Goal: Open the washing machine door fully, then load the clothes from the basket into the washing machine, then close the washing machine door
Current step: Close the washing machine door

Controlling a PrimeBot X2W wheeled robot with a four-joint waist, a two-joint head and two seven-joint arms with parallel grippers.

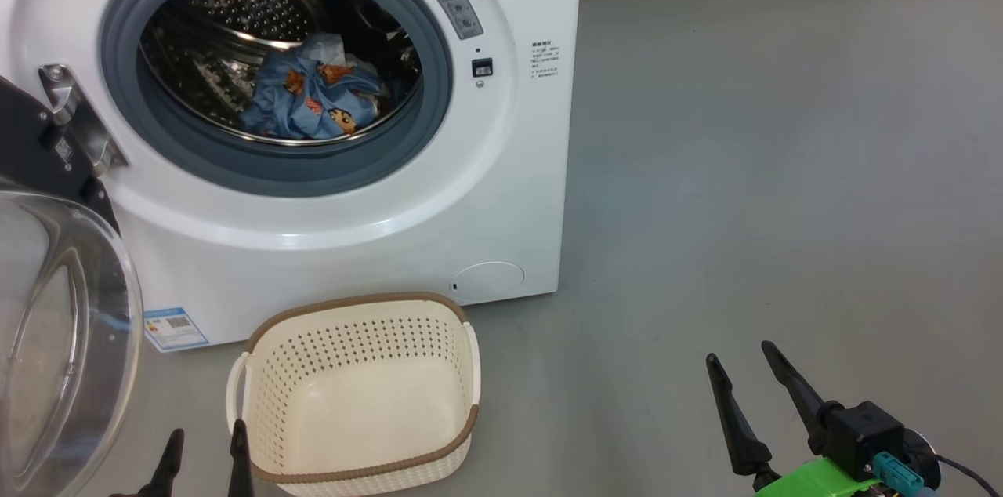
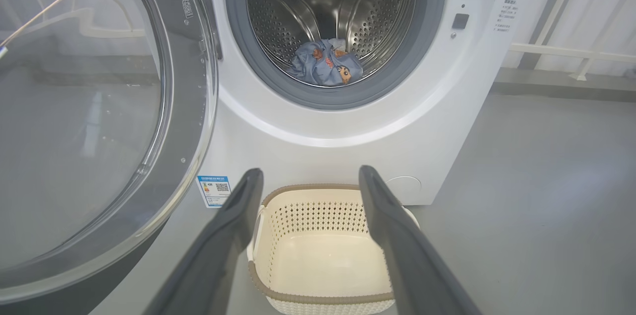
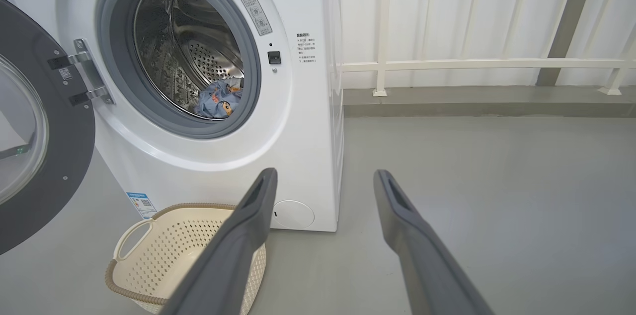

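Note:
The white washing machine (image 1: 486, 191) (image 2: 437, 121) (image 3: 303, 146) stands with its door (image 1: 55, 309) (image 2: 99, 121) (image 3: 44, 131) swung wide to the left. The light blue printed clothes (image 1: 313, 101) (image 2: 325, 64) (image 3: 218, 99) lie as a bundle inside the steel drum. The cream basket (image 1: 353, 395) (image 2: 323, 255) (image 3: 184, 250) sits on the floor in front of the machine with nothing in it. My left gripper (image 1: 204, 438) (image 2: 309, 178) is open at the basket's left end. Open and holding nothing, my right gripper (image 1: 740, 360) (image 3: 325, 178) hangs over bare floor to the basket's right.
Grey floor (image 1: 783, 168) stretches to the right of the machine. A white railing (image 3: 472, 64) and a pale wall run behind it. The open door's glass bowl (image 1: 47, 340) bulges out close beside my left gripper.

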